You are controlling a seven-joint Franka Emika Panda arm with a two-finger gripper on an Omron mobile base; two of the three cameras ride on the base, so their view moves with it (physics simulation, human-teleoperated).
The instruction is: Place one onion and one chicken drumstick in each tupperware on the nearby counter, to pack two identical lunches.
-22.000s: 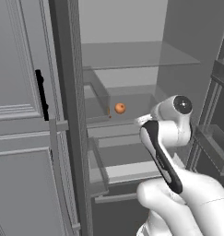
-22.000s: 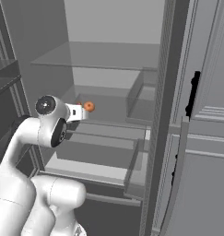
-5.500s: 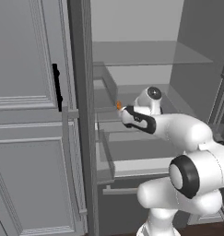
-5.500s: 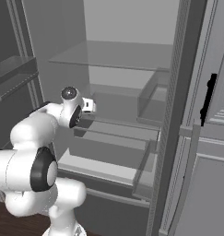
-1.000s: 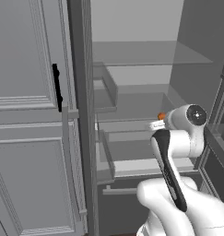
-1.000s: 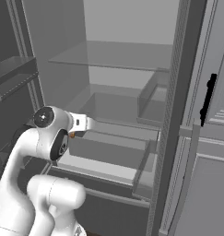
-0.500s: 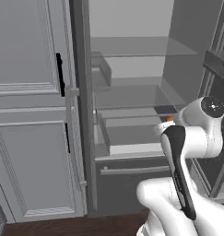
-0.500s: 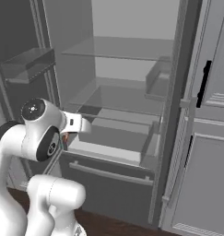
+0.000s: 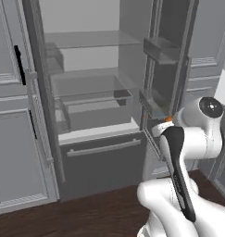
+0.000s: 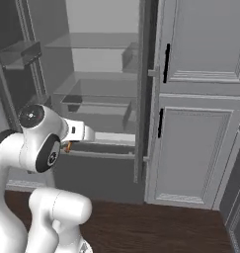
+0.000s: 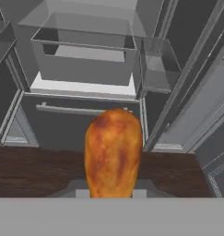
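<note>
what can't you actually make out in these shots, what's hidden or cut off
- Gripper: in the hand view the chicken drumstick covers its fingertips.
- Drumstick's lower end: cut off at the bottom of the hand view.
- Drumstick in the left base view and right base view: an orange sliver, the arm's white body hiding the rest.
- Fridge drawer: its front wall hides the floor inside.

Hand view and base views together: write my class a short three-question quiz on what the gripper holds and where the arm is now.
1. True or false: the gripper is shut on a chicken drumstick.
2. In the hand view, what lies behind the drumstick? A) a stove B) the open fridge with a drawer C) a sink
3. Fill in: in the left base view, the fridge's pull-out freezer drawer has a long ____ across its front.

Key: 1 true; 2 B; 3 handle
</note>
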